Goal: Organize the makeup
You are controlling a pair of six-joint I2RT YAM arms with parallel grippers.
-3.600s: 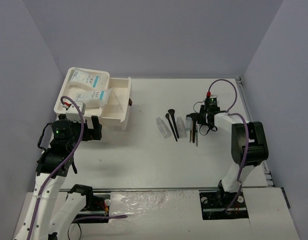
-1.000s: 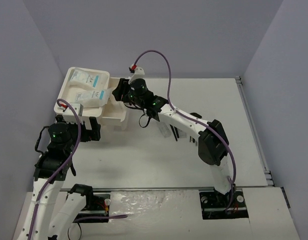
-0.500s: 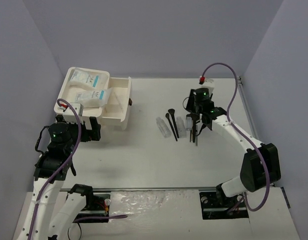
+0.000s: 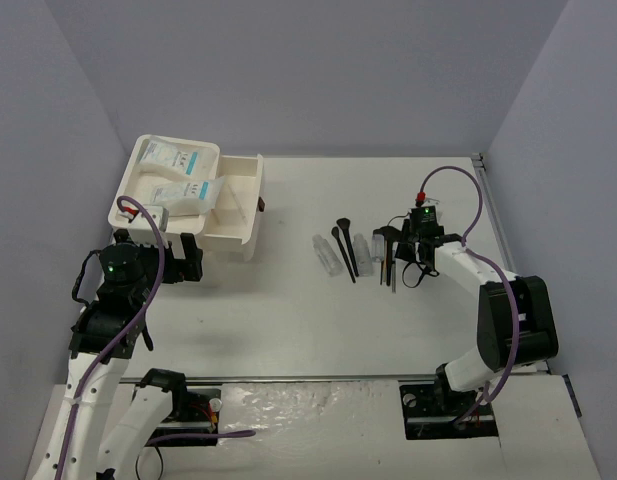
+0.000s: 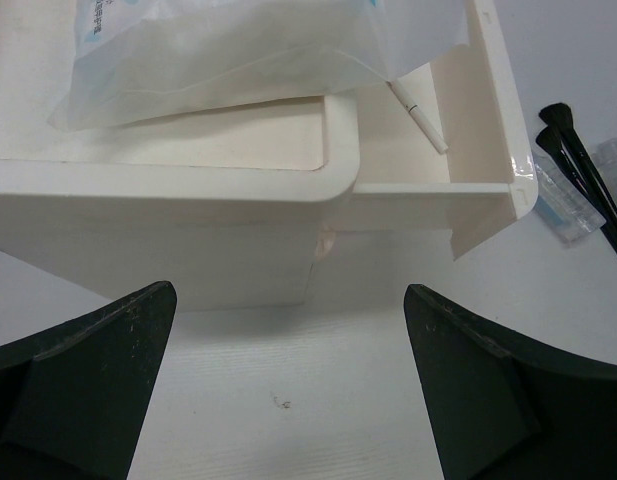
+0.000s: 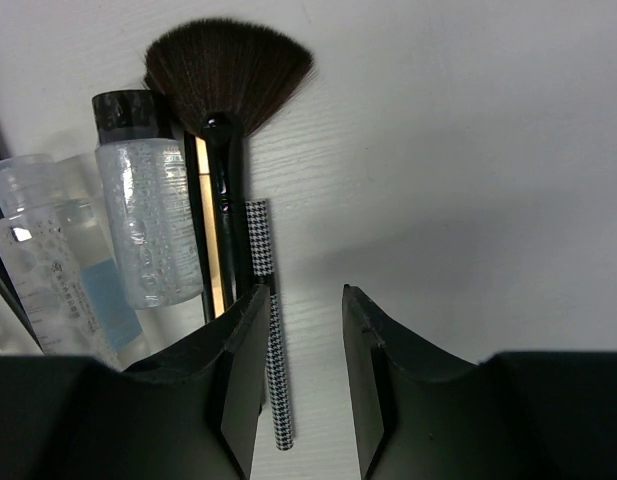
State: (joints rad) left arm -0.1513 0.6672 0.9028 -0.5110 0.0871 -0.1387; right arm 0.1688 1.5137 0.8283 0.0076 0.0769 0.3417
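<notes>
The makeup lies in a row at mid-table: two thin black brushes (image 4: 342, 248), clear tubes (image 4: 328, 256), and a black fan brush (image 4: 389, 238). My right gripper (image 4: 405, 246) hangs over the row's right end, open and empty. In the right wrist view its gap (image 6: 303, 300) is narrow. A houndstooth pencil (image 6: 274, 340) lies just inside the left finger (image 6: 238, 370), beside the fan brush (image 6: 228, 70) and a black-capped clear tube (image 6: 148, 215). Two white packets (image 4: 178, 170) lie on the box's top. My left gripper (image 5: 288, 330) is open and empty in front of the box.
The large white box (image 4: 153, 205) stands at the back left with its drawer (image 4: 238, 200) pulled out to the right. A thin white stick (image 5: 418, 105) lies in the drawer. Purple walls close in the table on three sides.
A second ago my right arm reached over the open drawer. It has swung back to the row of makeup and come down beside the fan brush. The left arm has not moved.
</notes>
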